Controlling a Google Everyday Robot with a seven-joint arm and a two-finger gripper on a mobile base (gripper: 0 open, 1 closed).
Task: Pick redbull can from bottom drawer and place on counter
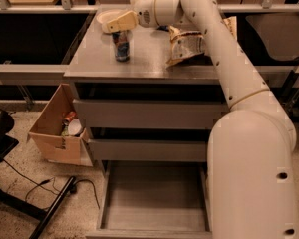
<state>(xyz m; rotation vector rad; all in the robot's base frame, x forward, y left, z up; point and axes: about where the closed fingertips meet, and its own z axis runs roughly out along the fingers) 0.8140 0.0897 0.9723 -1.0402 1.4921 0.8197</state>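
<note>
The redbull can (122,46), dark blue and silver, stands upright on the grey counter (149,63) near its left side. My gripper (118,22) is right above the can's top, at the end of the white arm that reaches in from the right. I cannot tell whether it touches the can. The bottom drawer (154,203) is pulled out below, and its flat grey floor is bare.
A crumpled snack bag (189,43) lies on the counter to the right of the can. The two upper drawers (149,114) are closed. A cardboard box (54,133) with a reddish can and clutter sits on the floor to the left, next to black cables and a stand leg (50,208).
</note>
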